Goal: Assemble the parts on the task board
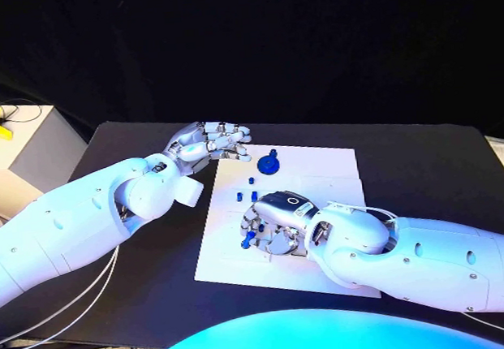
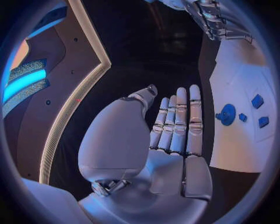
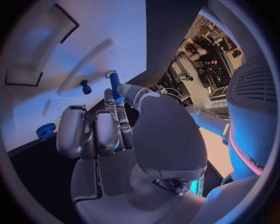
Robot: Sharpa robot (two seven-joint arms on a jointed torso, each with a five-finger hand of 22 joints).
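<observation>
Black counter [image 1: 427, 169] carrying white board [image 1: 322, 162] at centre. Blue peg [image 3: 114, 85] pinched by right robot hand [image 1: 274, 219] over board's near half. Round blue part [image 1: 269, 164] far. Left robot hand [image 1: 209, 143] empty, fingers spread, beside board's far-left corner.

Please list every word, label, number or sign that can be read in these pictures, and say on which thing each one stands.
No text can be read in full.
Dark letters beside the pink stripe of the robot's body, right wrist view: cut off and blurred, not readable.
The task board, the round blue part and the left hand: no text to be seen. The right hand: small white label, print blurred, not readable.
</observation>
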